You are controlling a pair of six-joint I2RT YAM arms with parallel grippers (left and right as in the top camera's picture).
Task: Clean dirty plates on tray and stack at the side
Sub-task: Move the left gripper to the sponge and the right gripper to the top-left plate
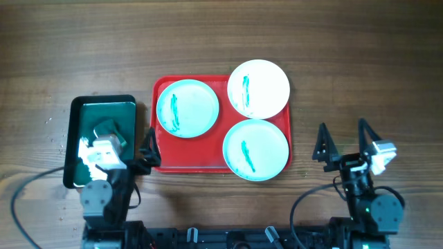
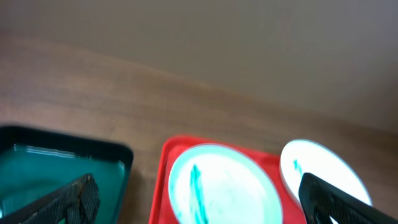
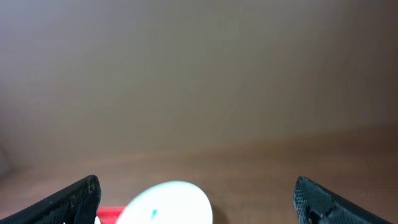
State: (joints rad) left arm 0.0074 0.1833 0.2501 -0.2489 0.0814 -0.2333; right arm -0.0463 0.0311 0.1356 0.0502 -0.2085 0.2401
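Three white plates with teal smears lie on the red tray [image 1: 160, 160]: one at the left [image 1: 187, 108], one at the back right [image 1: 258, 88] overhanging the rim, one at the front right [image 1: 255, 149]. My left gripper [image 1: 127, 143] is open and empty, raised between the black tray and the red tray's left edge. The left wrist view shows the left plate [image 2: 230, 186], another plate [image 2: 317, 163] and the red tray's rim [image 2: 163, 180] between its fingers [image 2: 199, 193]. My right gripper [image 1: 343, 138] is open and empty, right of the tray. Its wrist view [image 3: 198, 190] shows one plate [image 3: 168, 202].
A smaller black tray with a green inside [image 1: 104, 105] stands left of the red tray, partly under my left arm; it also shows in the left wrist view [image 2: 62, 155]. Bare wooden table [image 1: 360, 62] surrounds both trays.
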